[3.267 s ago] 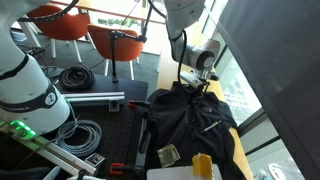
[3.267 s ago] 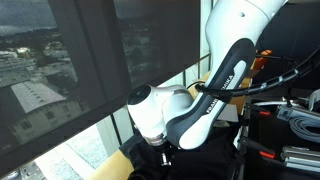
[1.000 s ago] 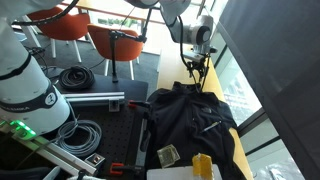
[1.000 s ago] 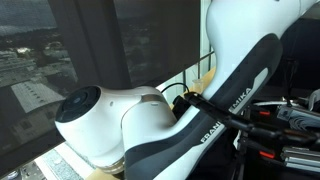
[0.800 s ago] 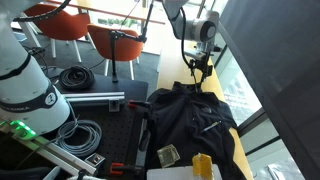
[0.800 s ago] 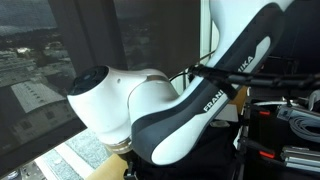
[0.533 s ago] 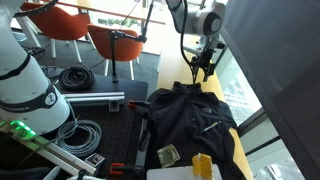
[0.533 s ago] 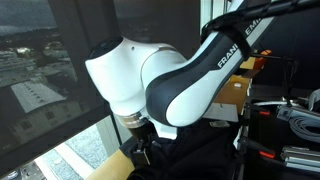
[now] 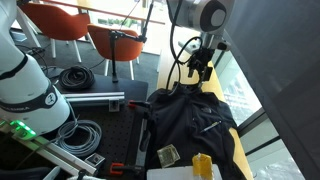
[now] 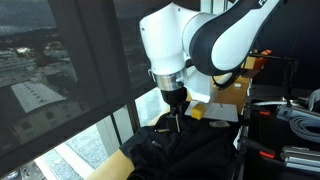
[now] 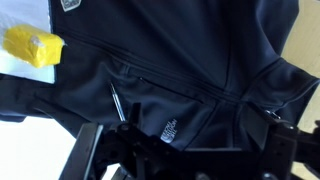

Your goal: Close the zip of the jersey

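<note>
The black jersey (image 9: pixel 188 120) lies spread on the wooden table, its collar end towards the table's far end, and it also shows in the other exterior view (image 10: pixel 195 155). My gripper (image 9: pixel 201 76) hangs open just above the collar end, clear of the cloth, with nothing between its fingers; it shows over the jersey as well (image 10: pixel 175 120). In the wrist view the jersey (image 11: pixel 190 70) fills the frame, with a closed zip line (image 11: pixel 185 88) running across it and a small silver pull (image 11: pixel 117 103) beside it. The dark fingers (image 11: pixel 88 152) stand wide apart at the bottom edge.
A yellow block (image 9: pixel 202 165) and a small grey tag (image 9: pixel 168 154) lie near the jersey's hem; the block also shows in the wrist view (image 11: pixel 33 46). The window wall (image 9: pixel 250 60) runs close beside the table. Cables (image 9: pixel 75 76) and orange chairs (image 9: pixel 110 40) stand beyond.
The gripper has opened wide and lifted off the collar end of the jersey, and the arm has swung upward. The jersey has stayed put.
</note>
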